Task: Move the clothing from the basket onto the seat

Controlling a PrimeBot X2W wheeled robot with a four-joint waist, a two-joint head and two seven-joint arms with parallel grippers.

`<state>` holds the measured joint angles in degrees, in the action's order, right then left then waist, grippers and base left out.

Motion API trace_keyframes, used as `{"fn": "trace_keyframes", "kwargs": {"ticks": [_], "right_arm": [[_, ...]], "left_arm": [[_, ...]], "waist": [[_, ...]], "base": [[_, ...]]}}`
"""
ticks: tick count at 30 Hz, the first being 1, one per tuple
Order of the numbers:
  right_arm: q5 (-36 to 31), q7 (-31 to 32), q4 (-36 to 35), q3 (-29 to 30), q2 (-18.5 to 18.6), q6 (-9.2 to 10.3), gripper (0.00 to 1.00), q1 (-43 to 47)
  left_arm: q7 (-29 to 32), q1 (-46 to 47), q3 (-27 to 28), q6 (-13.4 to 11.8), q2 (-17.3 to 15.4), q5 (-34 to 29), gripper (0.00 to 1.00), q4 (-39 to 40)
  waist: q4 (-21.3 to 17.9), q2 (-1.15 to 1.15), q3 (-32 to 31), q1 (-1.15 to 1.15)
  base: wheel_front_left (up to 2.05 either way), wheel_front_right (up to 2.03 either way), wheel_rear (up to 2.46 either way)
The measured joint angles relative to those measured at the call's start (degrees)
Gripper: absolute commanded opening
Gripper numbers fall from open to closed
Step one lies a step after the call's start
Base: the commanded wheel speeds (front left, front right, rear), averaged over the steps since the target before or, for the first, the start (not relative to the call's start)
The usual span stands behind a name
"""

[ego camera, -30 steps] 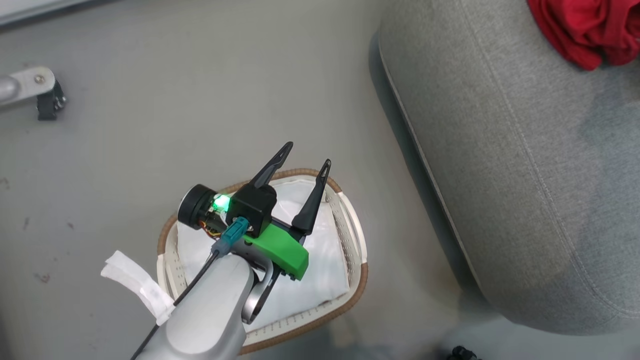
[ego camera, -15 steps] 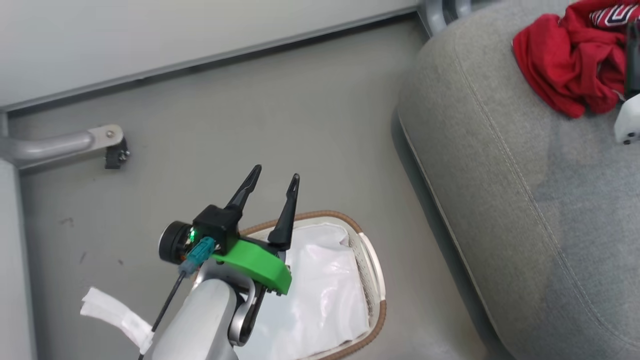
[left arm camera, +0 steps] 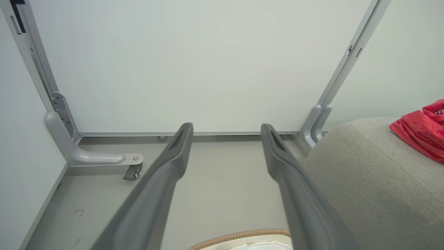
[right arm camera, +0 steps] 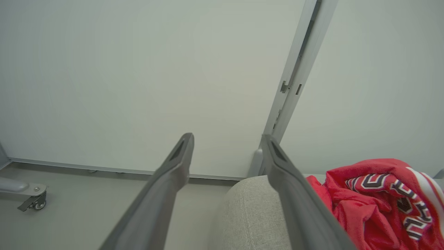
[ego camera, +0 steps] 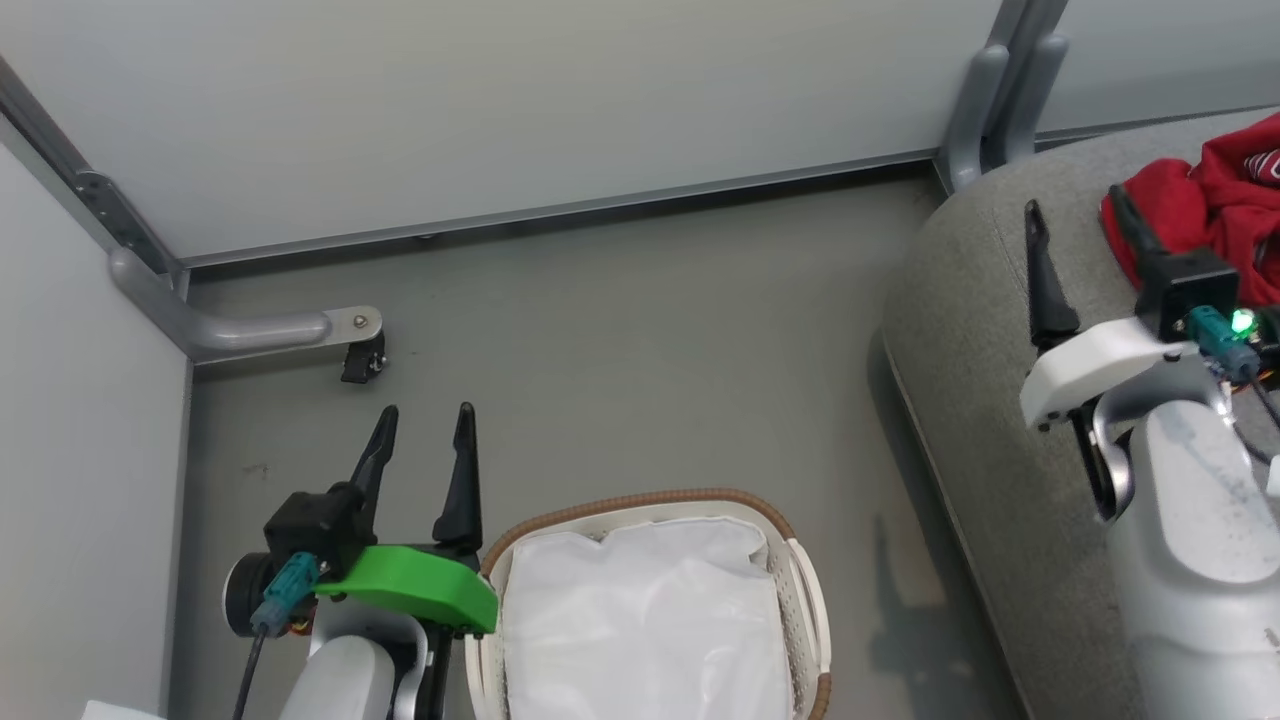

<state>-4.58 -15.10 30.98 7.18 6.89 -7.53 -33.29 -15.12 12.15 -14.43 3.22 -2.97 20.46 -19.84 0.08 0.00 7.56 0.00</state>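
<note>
Red clothing on seat, beside right pincer

Red clothing with striped trim, grey seat, white basket, brown rim, liner seemingly white

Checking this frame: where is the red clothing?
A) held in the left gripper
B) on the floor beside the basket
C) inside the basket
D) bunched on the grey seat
D: the clothing lies bunched on the seat, the basket has its white liner and nothing red in it, and the left gripper and right gripper stand open, holding nothing.
</note>
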Motion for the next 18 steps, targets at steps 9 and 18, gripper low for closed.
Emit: {"fn": "trace_keyframes", "kwargs": {"ticks": [9,18], "right_arm": [[1.3,0.0,-5.3,-0.7,-4.0,0.00,1.00,11.6],[9.2,0.0,-9.5,-5.5,-4.1,0.00,1.00,21.3]], "left_arm": [[0.0,-5.9,5.7,-0.9,0.1,0.1,1.00,1.1],[0.0,-11.6,7.4,-1.3,0.1,0.7,1.00,2.2]], "waist": [[2.8,0.00,-4.3,0.00],[3.8,0.00,-6.9,0.00]], "base": [[0.00,0.00,0.00],[0.00,0.00,0.00]]}}
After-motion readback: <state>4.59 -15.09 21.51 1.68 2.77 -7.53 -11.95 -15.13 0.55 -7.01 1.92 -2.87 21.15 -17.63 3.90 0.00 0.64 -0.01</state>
